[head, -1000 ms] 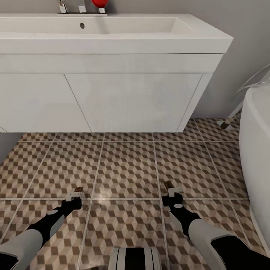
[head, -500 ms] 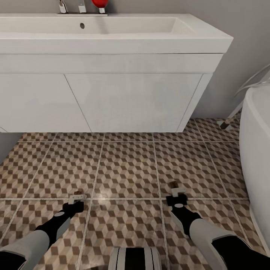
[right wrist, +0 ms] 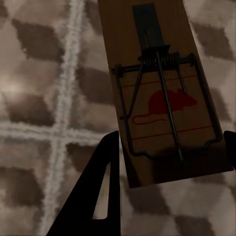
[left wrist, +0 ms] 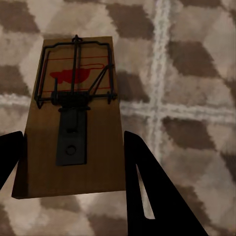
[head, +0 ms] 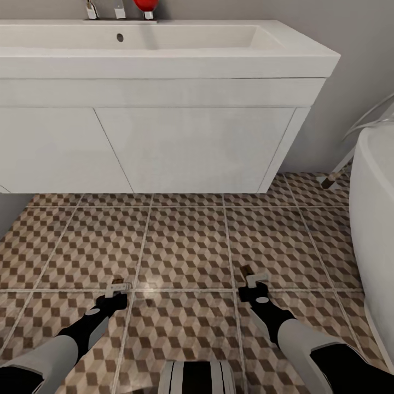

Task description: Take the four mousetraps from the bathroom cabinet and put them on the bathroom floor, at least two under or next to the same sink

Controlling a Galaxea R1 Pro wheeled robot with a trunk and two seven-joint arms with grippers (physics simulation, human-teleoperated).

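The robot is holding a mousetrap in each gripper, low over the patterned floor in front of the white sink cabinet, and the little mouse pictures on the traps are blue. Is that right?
Almost. The mouse pictures are red, not blue: the right wrist view shows a red mouse on the right mousetrap, and the left wrist view shows a red mark on the left mousetrap. The rest holds: each gripper has one, over the floor before the sink cabinet.

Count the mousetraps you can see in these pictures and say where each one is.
2. One mousetrap sits between the left hand's fingers, the other mousetrap between the right hand's, both just above the floor tiles.
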